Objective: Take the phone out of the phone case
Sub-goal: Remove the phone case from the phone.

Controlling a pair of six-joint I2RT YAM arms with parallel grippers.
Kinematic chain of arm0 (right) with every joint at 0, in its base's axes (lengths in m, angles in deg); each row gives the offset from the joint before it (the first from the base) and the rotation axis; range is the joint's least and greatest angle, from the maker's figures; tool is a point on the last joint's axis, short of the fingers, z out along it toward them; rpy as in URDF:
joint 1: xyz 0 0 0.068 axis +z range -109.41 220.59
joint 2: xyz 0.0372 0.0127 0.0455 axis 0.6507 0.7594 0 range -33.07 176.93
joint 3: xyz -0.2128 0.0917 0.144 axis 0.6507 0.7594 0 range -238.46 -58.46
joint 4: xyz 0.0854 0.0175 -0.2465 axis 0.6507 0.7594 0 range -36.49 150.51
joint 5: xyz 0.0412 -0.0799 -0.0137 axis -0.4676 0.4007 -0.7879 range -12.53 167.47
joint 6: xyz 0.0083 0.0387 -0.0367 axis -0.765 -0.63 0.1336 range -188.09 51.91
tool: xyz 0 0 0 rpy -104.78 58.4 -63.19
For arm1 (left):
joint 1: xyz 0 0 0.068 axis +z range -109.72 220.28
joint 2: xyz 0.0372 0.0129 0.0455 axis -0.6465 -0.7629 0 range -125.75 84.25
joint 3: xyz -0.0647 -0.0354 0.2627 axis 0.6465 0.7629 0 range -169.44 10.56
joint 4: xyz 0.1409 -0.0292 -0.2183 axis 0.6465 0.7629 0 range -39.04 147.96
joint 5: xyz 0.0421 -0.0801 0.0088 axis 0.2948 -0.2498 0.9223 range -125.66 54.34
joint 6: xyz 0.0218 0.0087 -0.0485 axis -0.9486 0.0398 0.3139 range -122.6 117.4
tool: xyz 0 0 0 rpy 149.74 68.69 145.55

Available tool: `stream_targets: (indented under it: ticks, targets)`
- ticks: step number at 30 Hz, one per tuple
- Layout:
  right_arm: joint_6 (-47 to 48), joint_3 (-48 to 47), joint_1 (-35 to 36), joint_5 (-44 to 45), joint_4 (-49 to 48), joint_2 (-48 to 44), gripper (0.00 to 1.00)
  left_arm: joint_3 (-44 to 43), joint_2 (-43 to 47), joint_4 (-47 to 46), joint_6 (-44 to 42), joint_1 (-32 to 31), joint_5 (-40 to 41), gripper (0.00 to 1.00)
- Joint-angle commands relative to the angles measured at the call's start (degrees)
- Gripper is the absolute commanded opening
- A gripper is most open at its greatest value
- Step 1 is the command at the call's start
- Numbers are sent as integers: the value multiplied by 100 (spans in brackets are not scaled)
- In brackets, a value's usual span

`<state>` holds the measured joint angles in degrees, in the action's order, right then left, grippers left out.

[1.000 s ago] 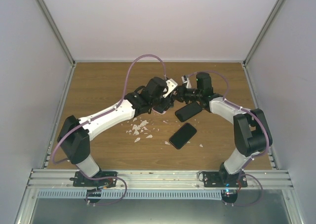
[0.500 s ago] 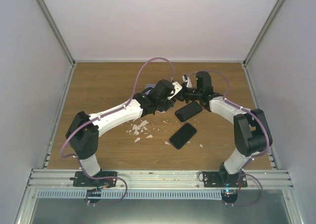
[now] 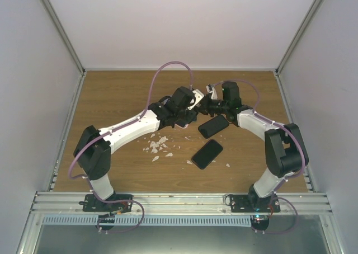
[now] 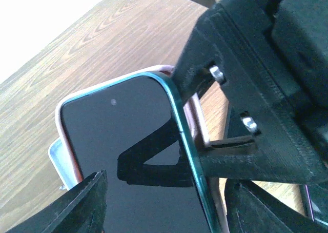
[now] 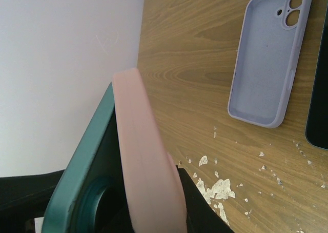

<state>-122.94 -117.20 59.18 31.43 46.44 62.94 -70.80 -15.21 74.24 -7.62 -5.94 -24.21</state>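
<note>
The phone (image 4: 128,156), with a dark screen and a teal rim, sits partly lifted out of its pink phone case (image 5: 146,156). In the right wrist view the teal phone edge (image 5: 84,156) stands apart from the case. My right gripper (image 5: 154,212) is shut on the pink case, its black finger (image 4: 241,120) showing in the left wrist view. My left gripper (image 4: 169,207) is open and straddles the phone, with a thin gap at its right finger (image 4: 256,207). In the top view both grippers (image 3: 190,111) (image 3: 207,104) meet above mid-table and hide the phone.
A lilac empty case (image 5: 269,53) lies on the wooden table (image 3: 112,97). Two dark phones (image 3: 213,125) (image 3: 207,153) lie just in front of the grippers. White flakes (image 3: 158,145) are scattered left of them. Grey walls close in three sides.
The left arm has moved slightly right and closer to the right gripper. Its jaws now sit around the phone. The right arm has held still.
</note>
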Motion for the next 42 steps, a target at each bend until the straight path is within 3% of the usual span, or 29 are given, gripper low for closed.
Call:
stream_targets:
  ticks: [1, 17, 25, 38, 42]
  targets:
    - [40, -173, 23, -30, -167, -194, 0, -161, 176, -126, 88, 26, -57, 62]
    - [102, -142, 22, 28, -92, -209, 1, -131, 51, -202, 5, 16, 495, 50]
    - [146, -120, 22, 51, -67, -229, 0, -48, 103, -212, -28, 25, 419, 33]
    - [247, -146, 26, 114, 55, -265, 0, -67, 90, -196, -88, 69, 482, 27]
    - [256, -179, 32, 159, 119, -244, 1, -51, 18, -207, -114, 69, 624, 30]
